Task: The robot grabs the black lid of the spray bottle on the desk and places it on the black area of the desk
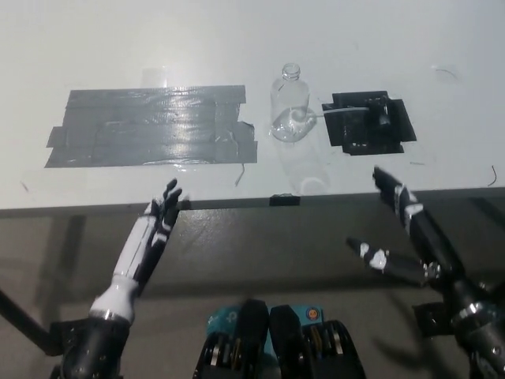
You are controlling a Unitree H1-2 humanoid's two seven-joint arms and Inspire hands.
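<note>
The black spray lid (pixel 382 117) with its thin white tube lies on the small black patch (pixel 368 126) at the desk's right. To the left of the patch stands a clear bottle (pixel 289 107), uncapped. My black right hand (pixel 402 229) is open and empty, below the desk's front edge and well short of the patch. My white left hand (pixel 158 223) rests open at the front edge, lower left, holding nothing.
A large grey taped area (pixel 150 126) covers the desk's left half. A small black clip (pixel 284 200) sits on the desk's front edge. A desk leg base (pixel 442 316) shows on the floor at lower right.
</note>
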